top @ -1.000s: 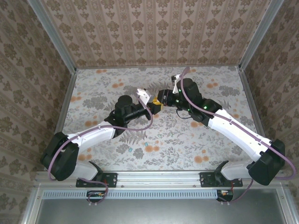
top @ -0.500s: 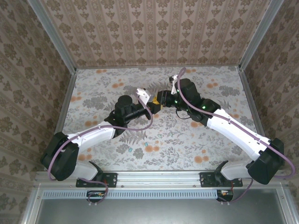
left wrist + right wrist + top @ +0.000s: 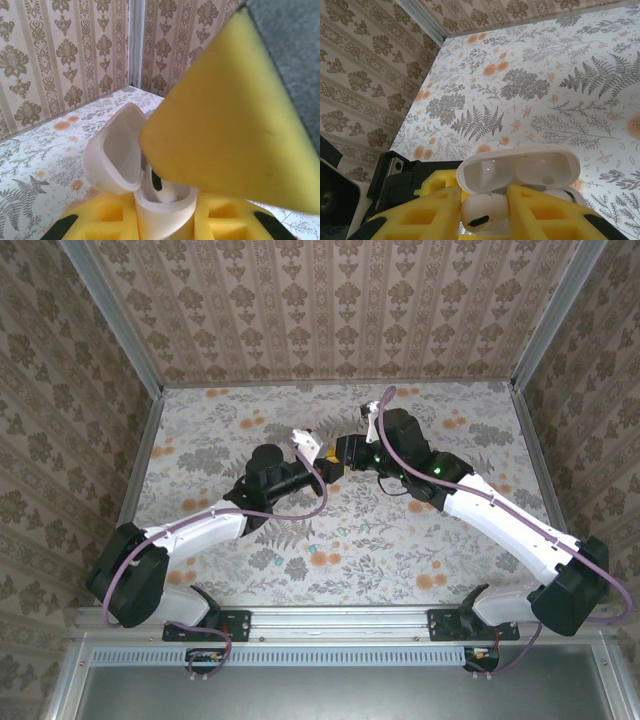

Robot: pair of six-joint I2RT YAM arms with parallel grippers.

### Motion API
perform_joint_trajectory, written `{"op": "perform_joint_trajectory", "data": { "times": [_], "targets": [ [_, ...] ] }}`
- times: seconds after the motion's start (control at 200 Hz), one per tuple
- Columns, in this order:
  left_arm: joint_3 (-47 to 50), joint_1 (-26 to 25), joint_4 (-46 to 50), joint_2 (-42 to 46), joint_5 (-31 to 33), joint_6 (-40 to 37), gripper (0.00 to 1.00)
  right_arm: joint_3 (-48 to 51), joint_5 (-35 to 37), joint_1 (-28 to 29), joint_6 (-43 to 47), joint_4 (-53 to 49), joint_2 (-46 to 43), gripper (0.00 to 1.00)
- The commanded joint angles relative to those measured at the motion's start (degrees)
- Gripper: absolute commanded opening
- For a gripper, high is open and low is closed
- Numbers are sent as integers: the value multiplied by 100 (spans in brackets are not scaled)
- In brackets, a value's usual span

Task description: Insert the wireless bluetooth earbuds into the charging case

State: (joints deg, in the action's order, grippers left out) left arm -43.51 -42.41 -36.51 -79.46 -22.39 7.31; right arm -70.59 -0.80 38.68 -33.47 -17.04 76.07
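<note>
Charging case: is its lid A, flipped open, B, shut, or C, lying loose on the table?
A: the lid stands flipped open above the charging case, which the left end effector grips, while the right end effector holds an earbud at it.

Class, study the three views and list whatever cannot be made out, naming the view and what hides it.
Left wrist: a yellow finger covers the charging case wells.
Right wrist: the right gripper and the bottom edge hide the case body, so how deep the earbud sits is unclear.
Top external: small teal things on the table, too small to identify.
</note>
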Motion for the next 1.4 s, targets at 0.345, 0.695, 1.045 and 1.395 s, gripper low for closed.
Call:
{"op": "perform_joint_trajectory", "data": {
  "times": [0.345, 0.695, 1.045, 1.395],
  "targets": [
    [-132, -35, -164, 115, -37, -19, 22, -184, 33, 43, 67, -200, -178, 34],
    [-108, -37, -66, 150, -46, -94, 21, -367, -102, 36, 53, 21, -445, 39],
    [123, -49, 311, 603, -140, -810, 21, -914, 182, -510, -72, -696, -429, 46],
    [203, -73, 756, 991, -336, -1259, 21, -1854, -2408, -1415, -324, -1832, 903, 55]
  ]
}}
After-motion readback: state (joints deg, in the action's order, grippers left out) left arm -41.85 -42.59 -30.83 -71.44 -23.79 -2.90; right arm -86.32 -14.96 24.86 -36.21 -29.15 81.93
